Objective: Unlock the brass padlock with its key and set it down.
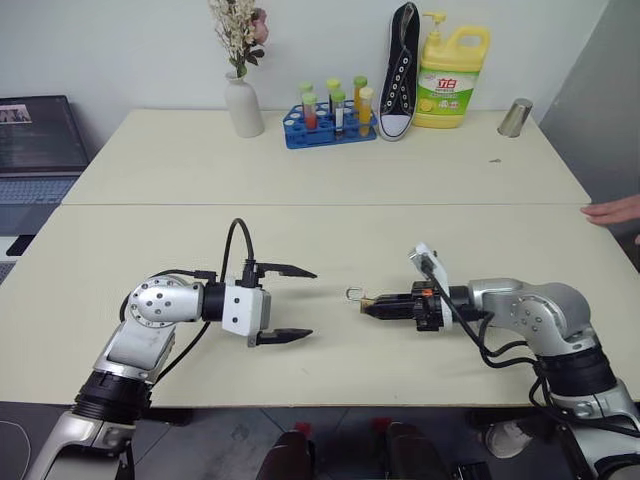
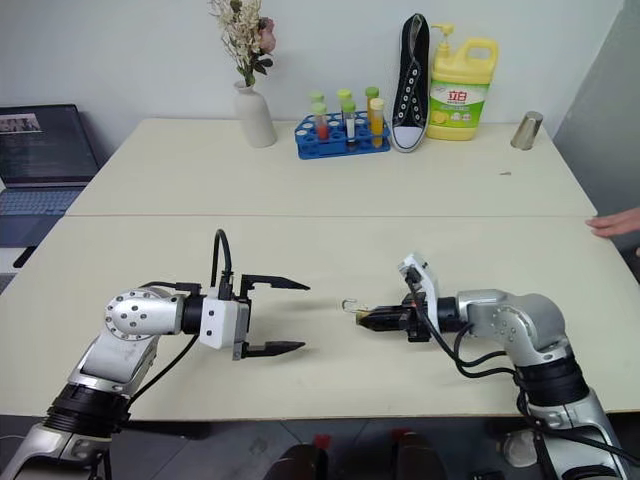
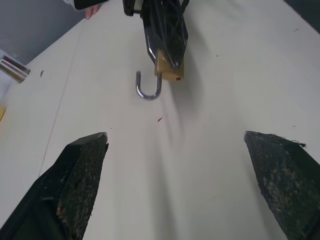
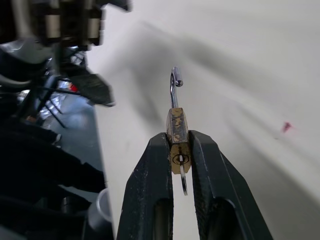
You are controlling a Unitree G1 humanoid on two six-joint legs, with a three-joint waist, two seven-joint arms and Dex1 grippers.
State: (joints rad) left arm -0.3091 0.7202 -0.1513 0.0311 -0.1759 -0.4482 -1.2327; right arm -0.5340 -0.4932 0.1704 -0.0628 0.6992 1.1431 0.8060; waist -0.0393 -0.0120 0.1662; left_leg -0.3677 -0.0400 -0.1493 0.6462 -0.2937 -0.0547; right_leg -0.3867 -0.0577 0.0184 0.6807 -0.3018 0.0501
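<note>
The brass padlock (image 4: 176, 127) is a tiny gold block pinched at its lower end between the fingers of my right gripper (image 4: 178, 145), which is shut on it just above the table. Its silvery shackle (image 3: 148, 90) stands swung out, one end free of the body. A thin silvery piece, apparently the key (image 4: 183, 184), sticks out of the keyhole end between the fingers. My left gripper (image 1: 312, 303) faces the padlock (image 1: 356, 297) from a short way off. Its jaws are spread wide with nothing between them.
At the back of the cream table (image 1: 300, 170) stand a white vase (image 1: 243, 105), a blue rack of tubes (image 1: 330, 125), a black shoe (image 1: 400, 70), a yellow bottle (image 1: 452, 80) and a metal cup (image 1: 516, 117). A laptop (image 1: 40, 150) sits far left. A person's hand (image 1: 612, 211) rests at the right edge.
</note>
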